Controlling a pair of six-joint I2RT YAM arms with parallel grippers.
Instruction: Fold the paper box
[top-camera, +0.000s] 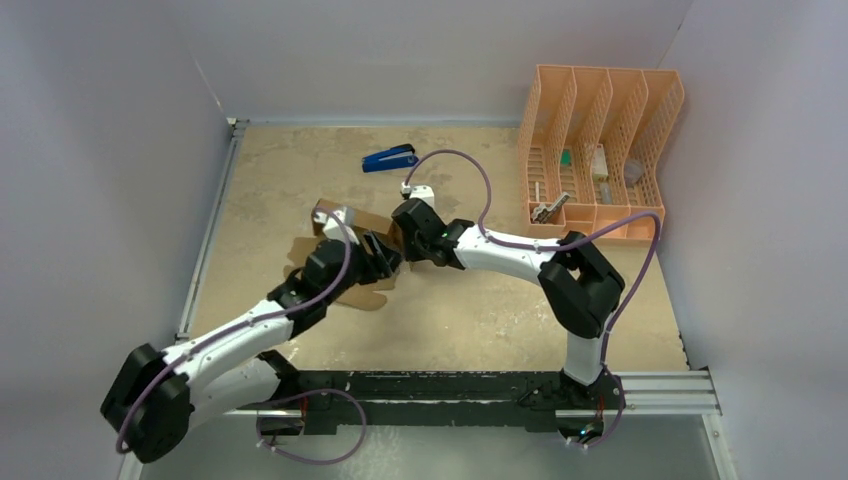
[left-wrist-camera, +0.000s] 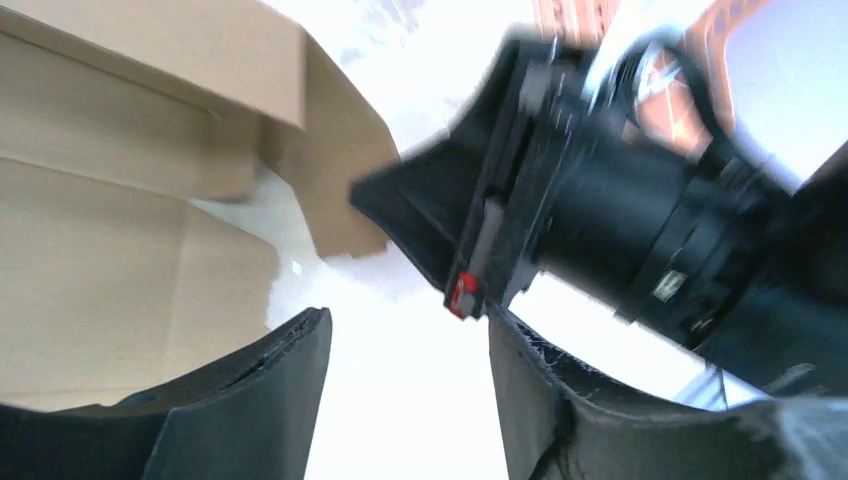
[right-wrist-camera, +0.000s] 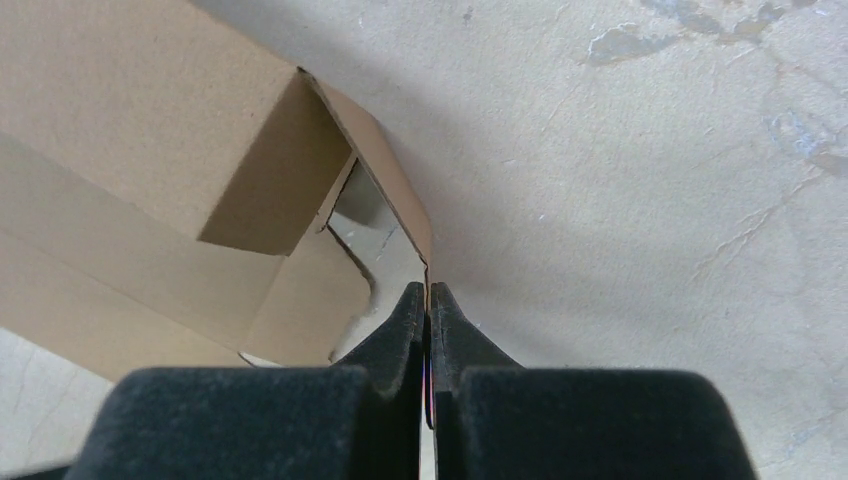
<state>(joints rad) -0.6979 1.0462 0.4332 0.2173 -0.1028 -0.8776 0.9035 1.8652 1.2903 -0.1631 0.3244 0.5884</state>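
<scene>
The paper box (top-camera: 345, 222) is plain brown cardboard, partly folded, left of the middle of the table, under my left gripper. My right gripper (right-wrist-camera: 427, 290) is shut on the thin edge of one of its flaps (right-wrist-camera: 385, 180); in the top view it (top-camera: 405, 240) sits at the box's right side. My left gripper (left-wrist-camera: 410, 330) is open and empty, its jaws well apart, above the box and facing the right wrist (left-wrist-camera: 600, 200). In the top view it (top-camera: 375, 258) is over the box's right part.
A peach-orange mesh file organizer (top-camera: 600, 150) with small items stands at the back right. A blue stapler (top-camera: 388, 158) lies behind the box. White walls close in the table on three sides.
</scene>
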